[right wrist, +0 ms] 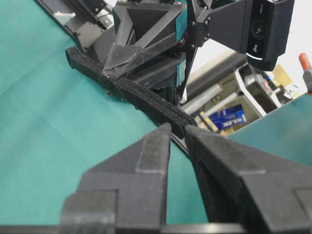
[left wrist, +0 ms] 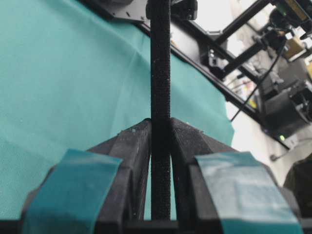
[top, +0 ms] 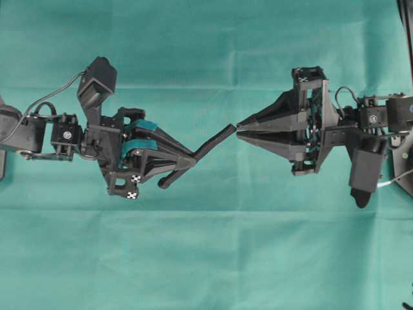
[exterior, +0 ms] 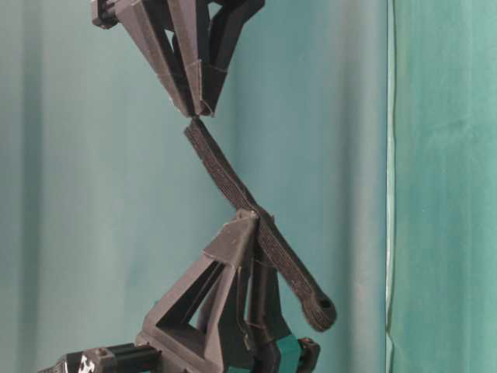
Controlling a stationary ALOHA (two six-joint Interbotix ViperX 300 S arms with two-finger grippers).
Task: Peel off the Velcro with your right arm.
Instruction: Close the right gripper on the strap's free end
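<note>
Covering the whole work surface, a teal cloth [top: 206,258] lies smooth apart from faint fold lines, and at table level it also hangs as a backdrop. Above it the Velcro [top: 197,157] stretches between the two arms, off the cloth. The left gripper [top: 191,161], with teal patches, is clamped on the strip near its middle. The right gripper [top: 237,128], all black, has its jaws nearly together at the strip's free end; whether they pinch it cannot be told. Beyond the cloth's edge the wrist views show black framing [left wrist: 229,34] and cluttered equipment.
</note>
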